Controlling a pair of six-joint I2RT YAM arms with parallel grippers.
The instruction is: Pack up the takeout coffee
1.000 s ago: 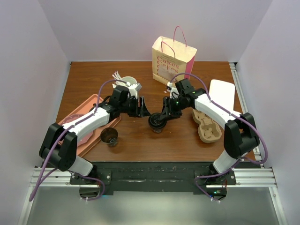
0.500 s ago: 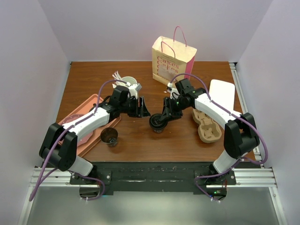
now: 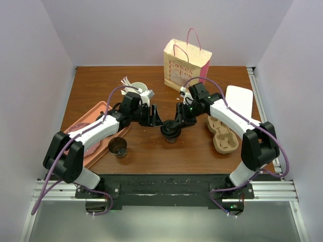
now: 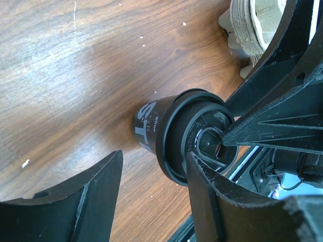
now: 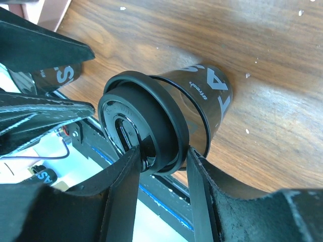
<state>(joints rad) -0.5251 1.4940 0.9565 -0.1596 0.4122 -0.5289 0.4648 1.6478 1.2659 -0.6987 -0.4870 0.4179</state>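
Observation:
The takeout coffee [image 3: 170, 133], a dark cup with a black lid, stands at the middle of the table. In the right wrist view my right gripper [image 5: 161, 156] is shut on the lid [image 5: 136, 121], one finger on its top and one on its rim, above the cup body [image 5: 204, 93]. It shows in the top view [image 3: 175, 126] right above the cup. My left gripper [image 3: 155, 119] is open and empty just left of the cup. In the left wrist view [image 4: 151, 201] the cup [image 4: 151, 123] and lid [image 4: 202, 138] lie just beyond its fingertips.
A second dark cup without a lid [image 3: 117, 146] stands by the pink tray [image 3: 83, 132]. A white cup of stirrers [image 3: 138, 89] is behind the left arm. The paper bag [image 3: 185, 63] stands at the back. The pulp carrier [image 3: 223, 133] and a white flat item [image 3: 238, 100] lie right.
The right gripper and the lidded cup have hardly moved. The left gripper has edged a little toward the cup.

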